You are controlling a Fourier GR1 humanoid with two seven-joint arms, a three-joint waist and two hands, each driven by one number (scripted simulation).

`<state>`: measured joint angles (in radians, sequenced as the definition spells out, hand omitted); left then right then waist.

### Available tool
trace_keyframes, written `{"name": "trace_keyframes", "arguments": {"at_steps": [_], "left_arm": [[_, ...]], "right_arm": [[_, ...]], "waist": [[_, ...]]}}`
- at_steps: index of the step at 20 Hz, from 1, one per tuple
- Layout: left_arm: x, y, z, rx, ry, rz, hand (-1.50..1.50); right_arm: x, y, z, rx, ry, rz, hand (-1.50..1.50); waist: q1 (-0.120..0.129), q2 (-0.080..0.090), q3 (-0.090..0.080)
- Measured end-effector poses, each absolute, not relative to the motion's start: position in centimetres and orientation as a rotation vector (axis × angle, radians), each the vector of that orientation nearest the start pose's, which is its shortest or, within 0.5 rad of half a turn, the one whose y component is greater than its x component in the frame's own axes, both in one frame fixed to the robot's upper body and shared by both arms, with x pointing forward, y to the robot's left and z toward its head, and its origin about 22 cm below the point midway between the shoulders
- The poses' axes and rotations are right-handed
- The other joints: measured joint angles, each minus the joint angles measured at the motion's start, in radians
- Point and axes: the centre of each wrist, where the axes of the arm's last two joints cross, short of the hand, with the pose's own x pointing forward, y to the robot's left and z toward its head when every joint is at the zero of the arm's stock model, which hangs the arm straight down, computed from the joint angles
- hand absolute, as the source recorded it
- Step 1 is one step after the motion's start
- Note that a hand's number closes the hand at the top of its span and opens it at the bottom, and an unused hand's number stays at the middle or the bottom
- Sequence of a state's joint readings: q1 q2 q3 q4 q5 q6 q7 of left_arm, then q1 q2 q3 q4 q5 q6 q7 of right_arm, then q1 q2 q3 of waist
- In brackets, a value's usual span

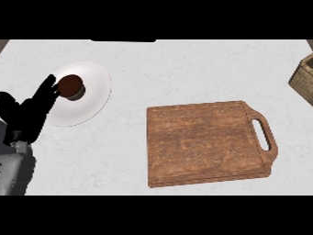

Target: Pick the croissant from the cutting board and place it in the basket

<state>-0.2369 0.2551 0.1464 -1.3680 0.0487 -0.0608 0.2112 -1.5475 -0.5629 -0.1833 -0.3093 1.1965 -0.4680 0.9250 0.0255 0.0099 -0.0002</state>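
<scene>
Head view: left hand (25, 117) fingers straight; cutting board (203, 142) bare, basket (312, 75) far right.

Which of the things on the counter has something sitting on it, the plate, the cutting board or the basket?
The white plate at the left: a small brown round item sits on it. The cutting board's top is bare, and the basket's inside is mostly out of view.
</scene>
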Motion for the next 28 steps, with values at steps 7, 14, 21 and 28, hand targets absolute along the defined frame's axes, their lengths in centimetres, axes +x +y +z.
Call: {"name": "trace_keyframes", "arguments": {"at_steps": [7,14,21,28], "left_arm": [[29.6,31.5,4.1,0.174,-1.391,-0.092,0.0],[29.5,31.2,3.7,0.174,-1.396,-0.09,0.0],[29.4,31.0,3.6,0.166,-1.393,-0.092,0.0],[29.4,31.0,4.1,0.186,-1.393,-0.087,0.0]], "right_arm": [[46.3,-30.8,32.1,-1.58,-1.108,-0.234,1.5],[45.5,-35.0,29.1,-1.619,-1.038,-0.367,-1.5],[44.8,-37.0,27.9,-1.601,-1.079,-0.384,-1.5],[43.9,-38.5,29.0,-1.587,-1.179,-0.578,-1.5]], "waist": [[-0.002,-0.001,0.001],[-0.002,0.001,0.001],[0.003,0.001,0.001],[-0.005,-0.003,0.001]]}}
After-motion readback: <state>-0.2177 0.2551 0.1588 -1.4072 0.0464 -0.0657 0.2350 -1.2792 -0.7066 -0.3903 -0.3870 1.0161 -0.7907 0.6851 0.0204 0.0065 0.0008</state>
